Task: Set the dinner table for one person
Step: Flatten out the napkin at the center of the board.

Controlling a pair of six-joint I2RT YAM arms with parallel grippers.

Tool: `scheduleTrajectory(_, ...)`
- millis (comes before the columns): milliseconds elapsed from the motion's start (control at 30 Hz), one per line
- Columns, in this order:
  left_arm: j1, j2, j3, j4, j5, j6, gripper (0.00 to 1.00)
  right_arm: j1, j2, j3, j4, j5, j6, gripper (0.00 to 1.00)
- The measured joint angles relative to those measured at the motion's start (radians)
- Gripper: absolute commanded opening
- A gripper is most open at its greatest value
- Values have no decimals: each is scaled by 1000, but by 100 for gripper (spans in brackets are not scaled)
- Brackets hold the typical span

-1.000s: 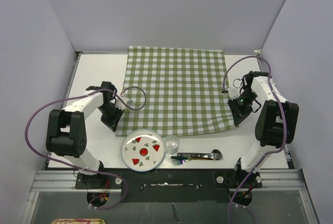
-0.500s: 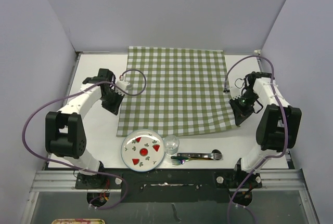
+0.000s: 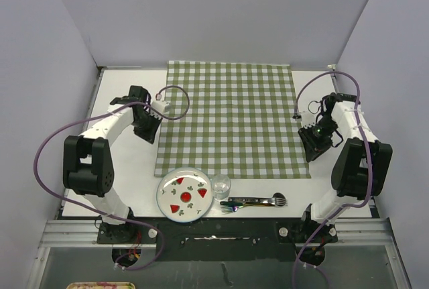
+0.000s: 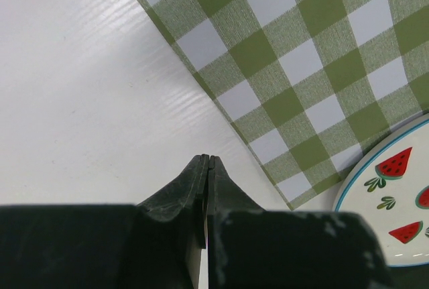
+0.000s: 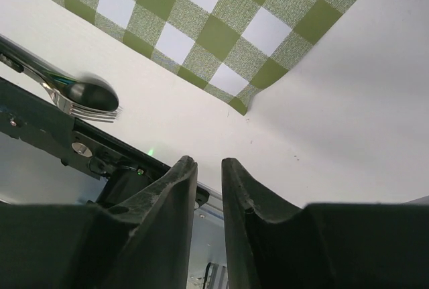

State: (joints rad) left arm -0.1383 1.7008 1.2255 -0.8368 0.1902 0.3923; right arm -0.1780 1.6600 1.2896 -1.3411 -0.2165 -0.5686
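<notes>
While its two fingers [image 4: 194,188] press flat together with nothing between them, the left pincer [image 4: 209,168] hangs over a bare patch of the white tabletop [image 4: 87,88]. Its own camera shows the left hem of the green-and-white checked cloth [image 4: 315,68] running just ahead and to its right. The cloth's near corner lies close beyond the tips. Past that corner sits the blue-edged rim of a plate [image 4: 395,202], printed with red watermelon slices and small green sprigs.

Across the cloth, the right pincer [image 5: 209,161] stands slightly parted, a narrow gap between its fingers, and it holds nothing. Directly ahead of it, its wrist camera catches the cloth's other near corner, which looks slightly lifted off the white surface. Off to its left are the bowl of a spoon [image 5: 90,93] and the tines of a fork [image 5: 100,113], lying together by the tabletop's near edge. A small green light glows on the dark frame below that edge.

Only the overhead camera shows the full layout. The tabletop spreads beneath both pincers, with the cloth flat between them and reaching away to the far edge. A clear drinking glass [image 3: 220,185] stands just beside the plate, between the two pincers and nearer the arm bases. The cutlery lies beyond the glass toward the right arm's base. From above, the cutlery handles show an iridescent sheen that the right wrist camera also picks up.
</notes>
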Motion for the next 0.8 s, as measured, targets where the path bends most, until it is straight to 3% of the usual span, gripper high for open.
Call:
scheduleTrajectory(533, 9, 27, 38, 51, 16, -22, 0, 3, 0, 0, 15, -55, 7, 23)
scheduleTrajectory(800, 43, -21, 13, 87, 211, -81, 5, 9, -86, -13, 140, -205, 24, 23)
